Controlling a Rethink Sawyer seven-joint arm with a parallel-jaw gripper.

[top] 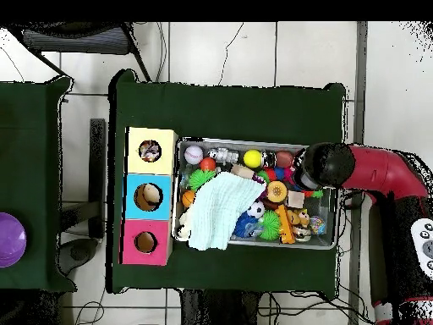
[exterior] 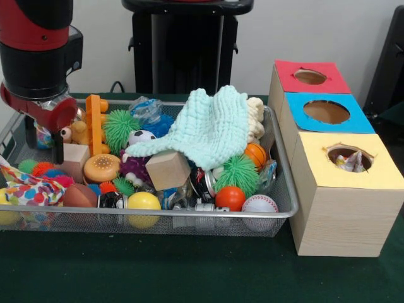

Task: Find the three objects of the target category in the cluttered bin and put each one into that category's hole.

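Observation:
The wire mesh bin (exterior: 189,214) is full of toys. One polka dot cloth (exterior: 25,188) lies crumpled in the bin's front left corner in the front view. My gripper (exterior: 44,146) hangs over the bin's left end, just above and behind that cloth, open and empty. The yellow-topped hole (exterior: 349,158) is in the nearest section of the wooden box, and dotted white fabric shows inside it; it also shows in the overhead view (top: 150,151). In the overhead view the arm's head (top: 326,165) covers the gripper and the cloth in the bin (top: 254,142).
A mint green waffle cloth (exterior: 211,126) drapes over the middle of the pile. Around it lie balls, spiky toys, wooden blocks (exterior: 167,169) and an orange toy (exterior: 95,123). The blue-topped hole (exterior: 326,112) and red-topped hole (exterior: 310,76) lie behind the yellow one. A purple bowl (top: 10,239) sits on a side table.

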